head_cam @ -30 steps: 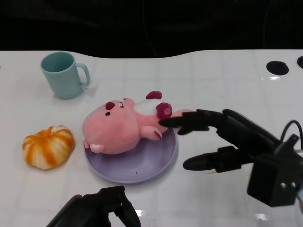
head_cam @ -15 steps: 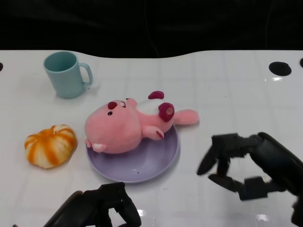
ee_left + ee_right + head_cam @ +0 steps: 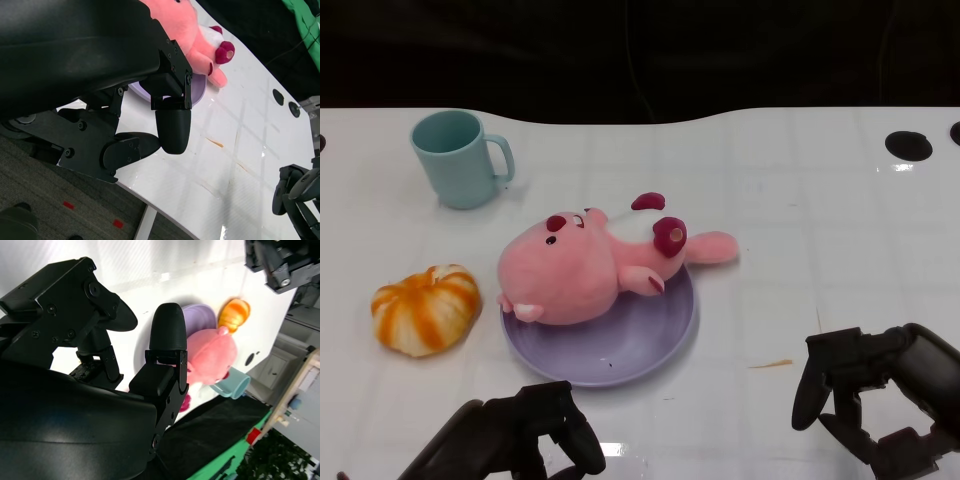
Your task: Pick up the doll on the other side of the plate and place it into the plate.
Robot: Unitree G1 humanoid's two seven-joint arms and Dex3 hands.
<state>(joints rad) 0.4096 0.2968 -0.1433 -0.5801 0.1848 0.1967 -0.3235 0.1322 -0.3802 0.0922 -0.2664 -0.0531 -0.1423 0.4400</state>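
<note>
our right hand [image 3: 865, 405] sits low at the near right of the white table [image 3: 820, 200], its fingers [image 3: 810, 395] curled loosely with nothing in them and gaps between them, well apart from the plate. in the right wrist view the same hand [image 3: 125, 335] shows fingers nearly closed and bare, with the plate and doll beyond them. our left hand [image 3: 520, 440] lies at the near left edge, just this side of the plate, its fingers curled in on nothing; in the left wrist view [image 3: 150, 125] the fingertips nearly meet and hold no object.

moving outward, we see the lavender plate [image 3: 650, 340] in the middle of the table. the pink plush doll [image 3: 585, 262] lies on its side on the far left part of the plate, head to the left over the rim, one pink limb reaching right past the rim onto the table. it has pink ears, dark red feet and a white patch at its belly.

left of the plate, close beside the doll's head, rests an orange-and-white striped plush pumpkin [image 3: 425, 308]. farther away, at the far left, stands an upright teal mug [image 3: 455, 158] with its handle to the right. round black holes [image 3: 906, 145] mark the table's far right.
</note>
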